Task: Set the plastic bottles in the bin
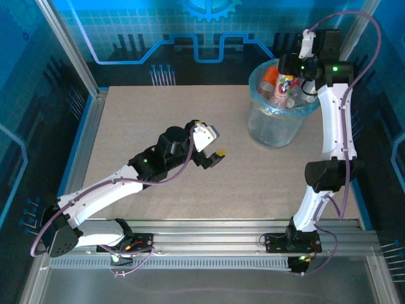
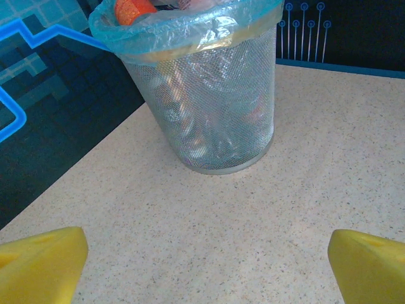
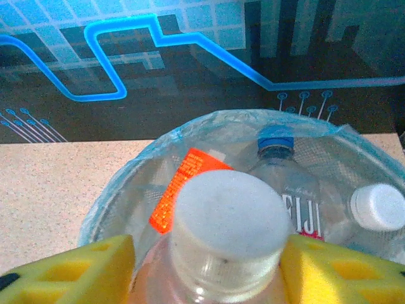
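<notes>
Nearly finished, by the look of it: plastic bottles (image 3: 285, 190) heaped inside the bin (image 1: 273, 130) up to the rim, among them 1 clear with a blue cap (image 3: 275, 138) and 1 with a white cap (image 3: 378, 206). Holding 1 more bottle (image 3: 228, 221), pale-capped and upright, straight over the mouth of the bin, between the yellow fingers (image 3: 69, 269) of the right gripper (image 3: 207, 266). Hard to tell whether pressed on its neck or slack, but close on both sides at any rate. Probably the last drop, then, with nothing but bare speckled surface on the table (image 1: 158, 114) around.

Stands at the far right of the table, close to the back wall (image 1: 190, 38), with the right arm (image 1: 335, 120) curving round its right side. Little slack there, so best to lift straight up once the bottle is in. Plenty of open room on the left: left gripper (image 1: 212, 158) high over mid-table, spread wide with nothing in it, well apart from the bin. Bounded at the near edge by a metal rail (image 1: 209, 244).
</notes>
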Controlling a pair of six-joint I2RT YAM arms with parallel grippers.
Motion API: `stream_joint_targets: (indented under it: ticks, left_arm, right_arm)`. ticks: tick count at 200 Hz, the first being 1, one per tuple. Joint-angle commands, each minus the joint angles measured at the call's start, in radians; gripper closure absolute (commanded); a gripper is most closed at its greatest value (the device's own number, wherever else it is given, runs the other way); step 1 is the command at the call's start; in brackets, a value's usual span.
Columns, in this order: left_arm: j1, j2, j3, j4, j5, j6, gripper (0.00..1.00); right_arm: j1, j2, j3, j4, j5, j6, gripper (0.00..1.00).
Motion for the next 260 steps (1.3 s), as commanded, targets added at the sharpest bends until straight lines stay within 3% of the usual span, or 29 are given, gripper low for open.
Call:
stream_joint_targets:
  ticks: [1,15,64,99,108,143,160,183,209,234,260]
  left_arm:
    - [0.0,-0.01,0.024,0.027,-0.01,0.005,0.01]
    - [0.0,-0.013,0.022,0.03,-0.01,0.0,0.01]
    - [-0.001,-0.026,0.017,0.023,-0.006,-0.013,0.01]
    - [0.0,-0.026,0.024,0.018,-0.003,-0.018,0.01]
    - [0.0,-0.027,0.027,0.017,-0.001,-0.022,0.01]
    - [-0.001,-0.035,0.03,0.015,0.001,-0.032,0.01]
    - [-0.001,-0.036,0.026,0.017,-0.002,-0.038,0.01]
    - [-0.001,-0.031,0.022,0.025,-0.001,-0.042,0.01]
    - [0.0,-0.026,0.027,0.019,0.001,-0.051,0.01]
    - [-0.002,-0.034,0.024,0.013,-0.002,-0.056,0.01]
    - [-0.002,-0.048,0.009,0.01,-0.009,-0.056,0.01]
  right_arm:
    - [-0.038,0.084,0.077,-0.084,-0.054,0.032,0.44]
    - [-0.041,0.131,0.123,-0.117,-0.067,0.045,0.43]
    - [-0.04,0.181,0.178,-0.15,-0.011,0.066,0.15]
    - [-0.024,0.132,0.233,-0.154,0.031,0.062,0.1]
    - [-0.015,0.105,0.248,-0.15,0.059,0.057,0.0]
    - [0.02,-0.009,0.228,-0.088,0.155,0.024,0.0]
    - [0.032,-0.044,0.175,-0.035,0.116,-0.002,0.08]
    - [0.059,-0.043,0.063,0.06,0.001,-0.045,0.34]
    - [0.062,0.065,0.085,0.025,-0.074,-0.054,0.56]
    - [0.062,0.138,0.065,-0.036,-0.064,-0.059,0.63]
    - [0.061,0.1,-0.157,0.006,-0.024,-0.045,0.68]
